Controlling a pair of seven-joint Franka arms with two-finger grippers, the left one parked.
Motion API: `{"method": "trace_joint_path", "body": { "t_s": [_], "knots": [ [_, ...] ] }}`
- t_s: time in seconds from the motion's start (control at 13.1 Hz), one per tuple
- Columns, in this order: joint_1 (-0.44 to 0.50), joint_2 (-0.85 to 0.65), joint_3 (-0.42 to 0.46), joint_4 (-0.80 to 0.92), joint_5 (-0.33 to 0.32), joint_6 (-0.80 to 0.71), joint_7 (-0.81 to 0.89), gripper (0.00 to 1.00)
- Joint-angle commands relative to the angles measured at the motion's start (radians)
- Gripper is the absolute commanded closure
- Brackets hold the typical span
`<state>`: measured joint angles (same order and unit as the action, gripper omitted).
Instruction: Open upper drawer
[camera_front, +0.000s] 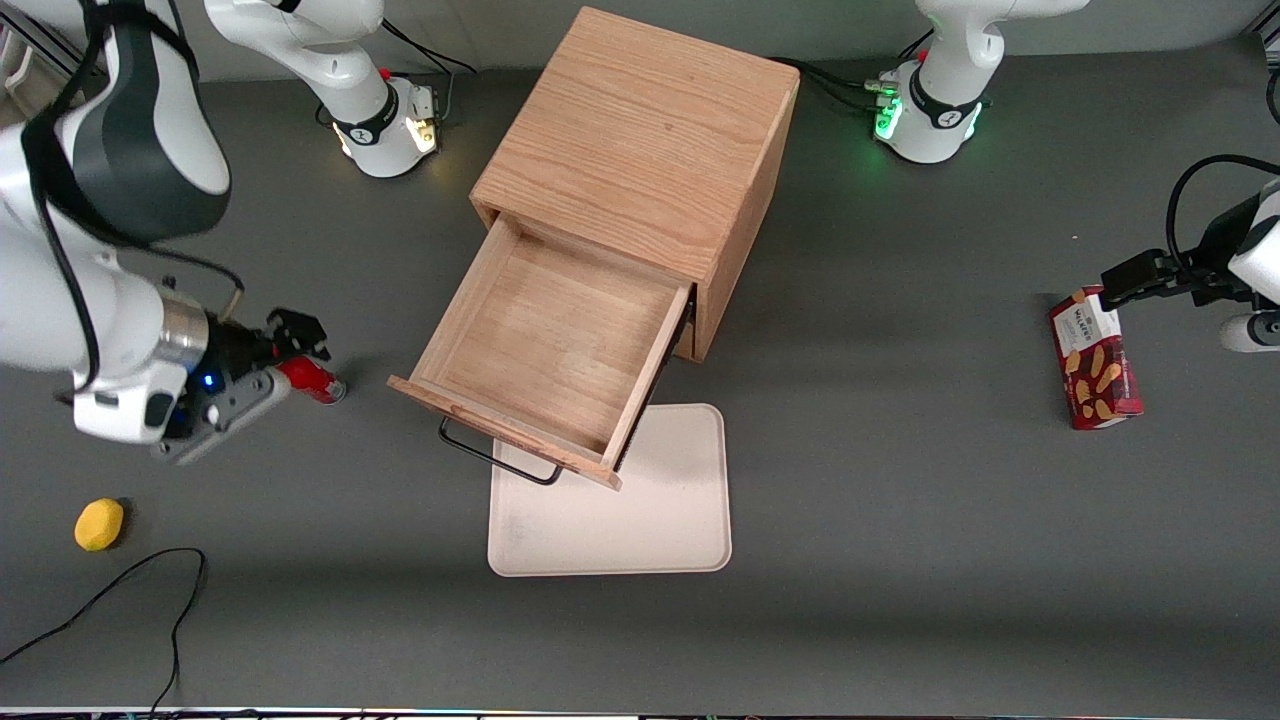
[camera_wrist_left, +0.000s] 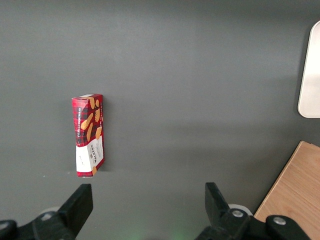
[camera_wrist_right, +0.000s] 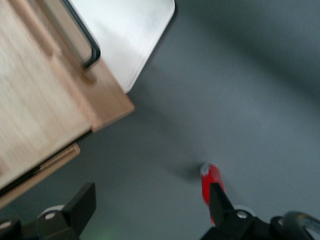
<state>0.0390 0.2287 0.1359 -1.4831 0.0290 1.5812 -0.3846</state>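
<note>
Grey tabletop, upper drawer (camera_front: 545, 345) pulled well out over the tray (camera_front: 640, 520), gripper (camera_front: 290, 345) released beside a red bottle (camera_front: 312, 380); looks done, retreat without nudging it.

From high above we see the whole table (camera_front: 900, 560); beside our claw (camera_wrist_right: 150, 212), the wrist camera shares the upper drawer (camera_front: 545, 345).

Even overhead light on the grey table (camera_front: 900, 560); soft shadows pool beside the cabinet (camera_front: 640, 150) and under the upper drawer (camera_front: 550, 340). Front view sharp. Right wrist view smeared with blur, the white tray (camera_wrist_right: 130, 30) glaring, claw (camera_wrist_right: 150, 210) dark and soft.
</note>
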Motion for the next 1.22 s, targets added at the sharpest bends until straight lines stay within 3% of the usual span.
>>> {"method": "trace_joint_path", "body": {
  "t_s": [0.0, 0.31, 0.46, 0.69, 1.14],
  "knots": [
    [0.006, -0.232, -0.067, -0.276, -0.012, 0.059, 0.023, 0.00],
    [0.004, -0.276, -0.139, -0.273, -0.014, -0.026, 0.038, 0.00],
    [0.006, -0.273, -0.203, -0.264, -0.012, -0.058, 0.131, 0.00],
    [0.001, -0.229, -0.206, -0.131, -0.012, -0.179, 0.186, 0.00],
    [0.004, -0.216, -0.208, -0.086, 0.017, -0.173, 0.285, 0.00]
  ]
}}
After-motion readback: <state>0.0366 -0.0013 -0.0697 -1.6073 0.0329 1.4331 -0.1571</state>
